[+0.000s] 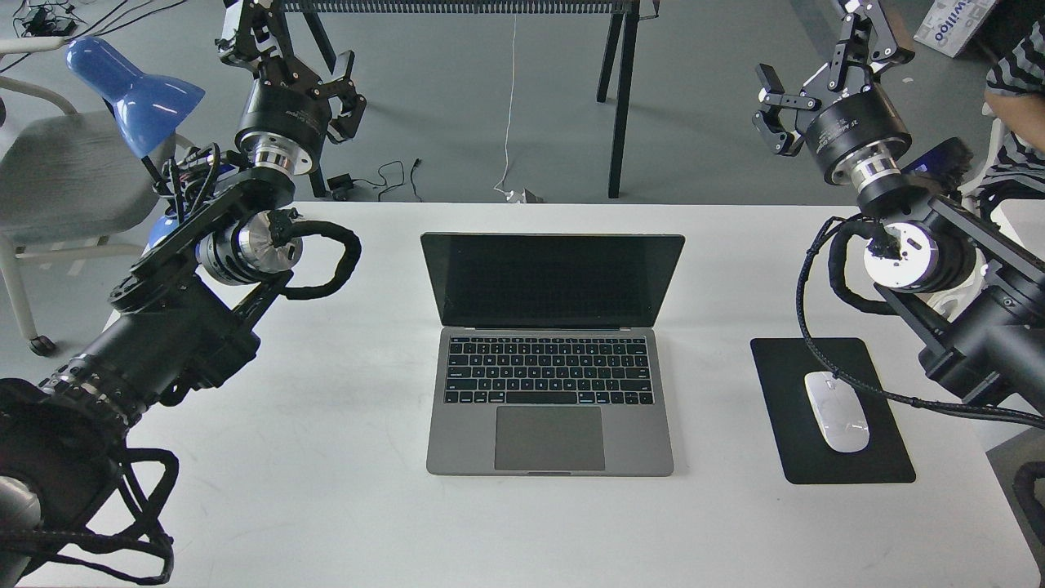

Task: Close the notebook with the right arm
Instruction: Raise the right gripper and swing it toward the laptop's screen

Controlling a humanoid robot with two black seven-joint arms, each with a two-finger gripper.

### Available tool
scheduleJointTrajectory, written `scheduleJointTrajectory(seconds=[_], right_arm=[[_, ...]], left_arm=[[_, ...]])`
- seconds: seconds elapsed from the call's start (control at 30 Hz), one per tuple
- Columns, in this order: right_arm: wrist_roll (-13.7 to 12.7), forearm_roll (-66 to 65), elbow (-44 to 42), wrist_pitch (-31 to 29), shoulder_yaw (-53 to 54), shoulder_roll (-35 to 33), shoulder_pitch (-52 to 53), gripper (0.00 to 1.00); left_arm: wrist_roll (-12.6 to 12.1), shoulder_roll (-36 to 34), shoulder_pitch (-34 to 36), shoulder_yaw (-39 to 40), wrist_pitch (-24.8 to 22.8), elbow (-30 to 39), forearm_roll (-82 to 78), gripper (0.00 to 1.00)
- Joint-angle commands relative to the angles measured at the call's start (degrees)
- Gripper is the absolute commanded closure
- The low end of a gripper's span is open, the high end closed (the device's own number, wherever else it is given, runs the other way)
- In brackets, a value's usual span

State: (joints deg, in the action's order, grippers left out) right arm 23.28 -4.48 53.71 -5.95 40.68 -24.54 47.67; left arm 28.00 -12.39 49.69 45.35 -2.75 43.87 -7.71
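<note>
Bright, even overhead light renders the white table (pixel 343 490) nearly blown out, shadows soft and faint, everything in sharp focus.

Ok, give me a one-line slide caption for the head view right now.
Notebook open on the white table, both grippers raised clear, right gripper not yet at the lid.

We look down on what seems a lab or office workroom. A plain white surface (pixel 326 490) carries a laptop (pixel 551 359), open, and a mouse (pixel 836 410) on a black pad (pixel 841 457). Beyond it lies bare grey floor (pixel 702 106) with loose cables (pixel 384 175) and a power adapter. A grey chair (pixel 57 171) and blue desk lamp (pixel 135 90) stand at left, black table legs (pixel 622 98) behind, and a cardboard box (pixel 951 24) at far right.
</note>
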Motion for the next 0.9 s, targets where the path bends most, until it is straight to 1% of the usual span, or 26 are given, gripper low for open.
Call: scheduleJointTrajectory(seconds=[0.0,0.33,0.4,0.47,0.53,0.63,0.77,0.87], right_arm=[[0.01,0.0,0.0,-0.02,0.01,-0.07,-0.12,0.0],[0.01,-0.09,0.08,-0.29,-0.25,0.55,-0.12,0.0],[-0.08,-0.35,-0.09,-0.2,-1.82,0.37,0.23,0.0],[-0.17,-1.84,-0.7,0.15,-5.85,0.55,2.85,0.0],[-0.26,-2.72,-1.49,0.41,-12.17,0.55,7.5,0.0],[-0.26,-2.37,-5.35,0.77,-20.01,1.77,12.26,0.0],[-0.52,-2.81,-8.17,0.77,-24.59,4.67,15.61,0.0],[-1.84,-2.99,-9.4,0.77,-29.32,6.08,17.54,0.0]], left_arm=[[0.0,0.09,0.06,-0.17,0.9,-0.02,-0.11,0.0],[0.0,0.0,0.06,-0.17,0.99,0.07,-0.11,0.0],[0.0,0.0,0.06,-0.17,0.99,0.07,-0.02,0.0],[0.0,0.0,0.06,-0.17,0.9,0.07,-0.11,0.0],[0.0,0.0,0.06,-0.17,0.9,0.07,-0.11,0.0],[0.0,0.0,0.06,-0.17,0.9,0.07,-0.11,0.0],[0.0,0.0,0.06,-0.17,0.9,0.07,-0.11,0.0],[0.0,0.0,0.06,-0.17,0.9,0.07,-0.11,0.0]])
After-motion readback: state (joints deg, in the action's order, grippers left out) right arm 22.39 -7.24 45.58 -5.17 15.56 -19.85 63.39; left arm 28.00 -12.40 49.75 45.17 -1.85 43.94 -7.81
